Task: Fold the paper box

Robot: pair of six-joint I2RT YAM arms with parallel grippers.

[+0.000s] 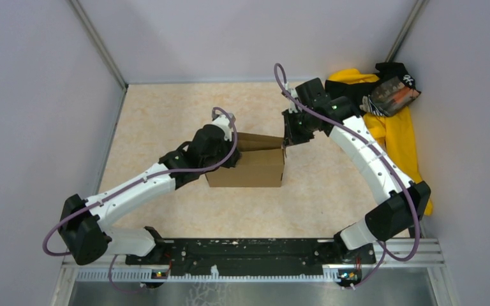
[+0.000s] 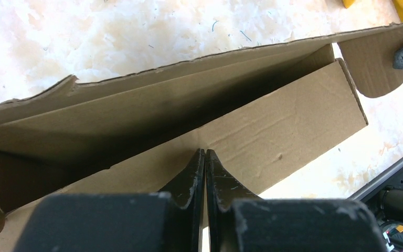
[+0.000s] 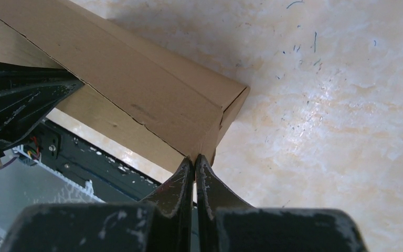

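At mid-table, on the paper box (image 1: 249, 169): left gripper (image 2: 204, 155), jaws closed to a hairline, tips against the top edge of the near long wall, gripping nothing. At the box's right end: right gripper (image 3: 194, 160), jaws fully closed, tips touching the corner flap; unclear whether any cardboard nipped. Box half-formed, walls raised, top open, interior in shadow. Underneath, pale marbled tabletop (image 1: 166, 115); far right, yellow cloth pile (image 1: 399, 137); around, grey walls (image 1: 230, 38).

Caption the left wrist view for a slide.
Closed left gripper touching the top edge of the paper box, whose open interior lies in shadow.
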